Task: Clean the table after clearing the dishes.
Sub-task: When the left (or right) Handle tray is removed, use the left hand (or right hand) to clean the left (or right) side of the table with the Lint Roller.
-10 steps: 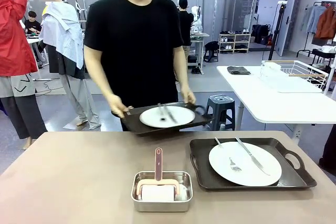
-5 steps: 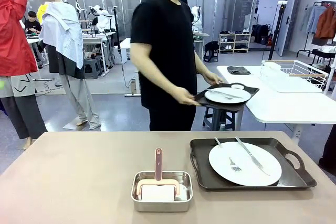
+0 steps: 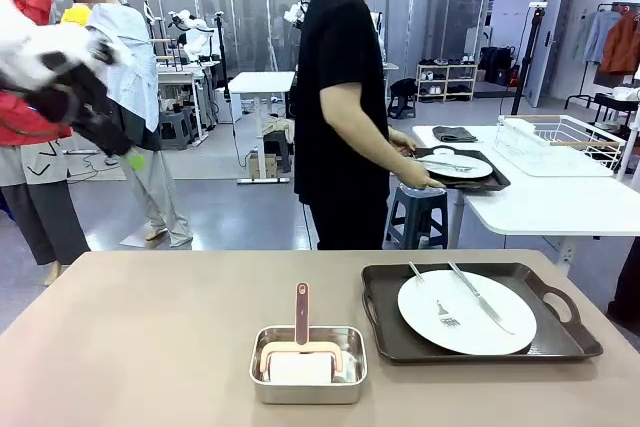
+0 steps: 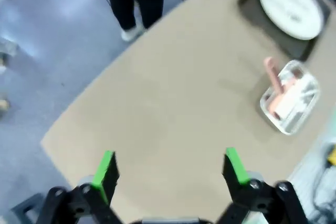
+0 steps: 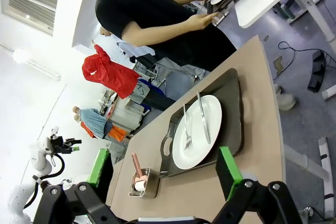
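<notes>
Clearing precedes wiping: the surface (image 3: 150, 327) carries one tray (image 3: 382, 322) on its right side, holding a plate (image 3: 466, 311), knife (image 3: 480, 297) and fork (image 3: 430, 295). Keep the tray level when lifting, so the cutlery cannot slide. Left gripper (image 4: 170, 167) and right gripper (image 5: 163, 166) both stand open, empty.

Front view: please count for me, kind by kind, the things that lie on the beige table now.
Tray: 1
Plate: 1
Fork: 1
Knife: 1
Steel tin: 1
Roller with pink handle: 1
Total on the beige table: 6
</notes>
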Controlling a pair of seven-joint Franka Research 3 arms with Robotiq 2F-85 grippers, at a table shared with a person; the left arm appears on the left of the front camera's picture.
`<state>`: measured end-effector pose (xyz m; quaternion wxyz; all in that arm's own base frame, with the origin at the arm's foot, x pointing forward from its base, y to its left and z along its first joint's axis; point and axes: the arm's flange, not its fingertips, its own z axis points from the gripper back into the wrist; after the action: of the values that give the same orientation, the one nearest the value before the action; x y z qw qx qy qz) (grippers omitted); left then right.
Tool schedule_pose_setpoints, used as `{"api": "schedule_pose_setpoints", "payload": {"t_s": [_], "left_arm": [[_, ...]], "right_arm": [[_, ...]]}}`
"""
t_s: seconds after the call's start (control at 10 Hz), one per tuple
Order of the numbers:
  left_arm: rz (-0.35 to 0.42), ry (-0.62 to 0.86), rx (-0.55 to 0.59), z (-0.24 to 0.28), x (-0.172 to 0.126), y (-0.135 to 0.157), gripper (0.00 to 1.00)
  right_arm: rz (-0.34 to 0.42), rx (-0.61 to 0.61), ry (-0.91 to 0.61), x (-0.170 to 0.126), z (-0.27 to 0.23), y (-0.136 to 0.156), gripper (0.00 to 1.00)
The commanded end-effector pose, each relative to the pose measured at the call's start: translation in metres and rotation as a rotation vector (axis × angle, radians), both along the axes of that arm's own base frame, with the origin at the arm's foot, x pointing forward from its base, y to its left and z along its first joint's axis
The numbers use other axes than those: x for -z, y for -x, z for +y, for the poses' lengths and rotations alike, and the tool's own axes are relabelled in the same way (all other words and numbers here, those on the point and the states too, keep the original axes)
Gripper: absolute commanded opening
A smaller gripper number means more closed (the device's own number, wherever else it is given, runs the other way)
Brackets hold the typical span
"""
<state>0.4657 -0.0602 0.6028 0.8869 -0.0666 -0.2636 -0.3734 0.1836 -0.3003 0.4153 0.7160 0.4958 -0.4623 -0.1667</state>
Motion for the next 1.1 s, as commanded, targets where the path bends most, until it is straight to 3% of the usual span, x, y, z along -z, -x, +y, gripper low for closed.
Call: {"api": "schedule_pose_setpoints", "payload": {"t_s": [0.0,0.2,0.9,1.0], "left_arm": [[0.051,-0.047,0.033,-0.018,0.017,-0.023,1.00],[0.113,-0.110,0.125,-0.050,0.048,-0.018,1.00],[0.106,-0.085,0.114,-0.055,0.056,-0.024,1.00],[0.067,-0.264,0.359,-0.087,0.053,-0.027,1.00]], "right_arm": [[-0.024,0.006,0.010,-0.003,0.002,0.001,1.00],[-0.024,0.006,0.010,-0.003,0.002,0.001,1.00],[-0.024,0.006,0.010,-0.003,0.002,0.001,1.00],[-0.024,0.006,0.010,-0.003,0.002,0.001,1.00]]}}
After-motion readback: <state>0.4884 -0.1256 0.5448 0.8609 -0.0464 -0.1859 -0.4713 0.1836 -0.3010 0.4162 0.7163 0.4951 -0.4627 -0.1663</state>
